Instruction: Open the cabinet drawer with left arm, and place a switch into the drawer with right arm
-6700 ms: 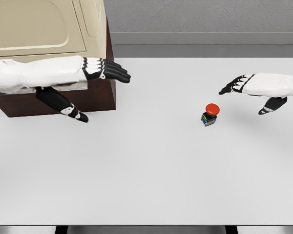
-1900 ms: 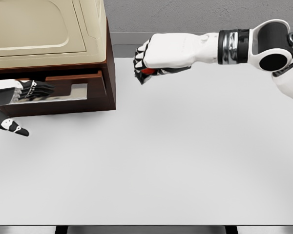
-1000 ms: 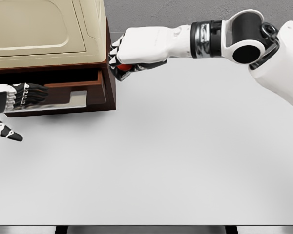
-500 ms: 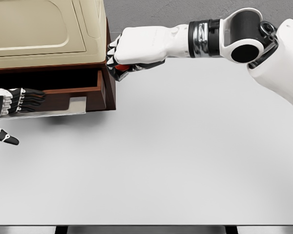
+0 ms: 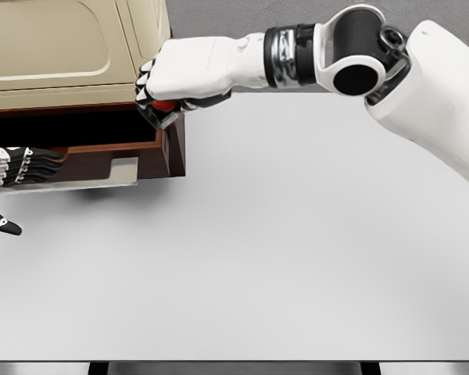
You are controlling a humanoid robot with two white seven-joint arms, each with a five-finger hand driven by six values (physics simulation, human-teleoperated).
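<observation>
Both arms are busy: the right hand, curled around the red switch, has moved over the open drawer at the table's far left corner, ready to drop it. Left hand keeps gripping the drawer front.

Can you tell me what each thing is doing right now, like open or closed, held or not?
Drawer: pulled open.
Left hand: fingers hooked on the drawer front.
Right hand: closed around the switch, above the drawer's right end.
Switch: held, not yet in the drawer.
Cabinet: standing on the table.
</observation>
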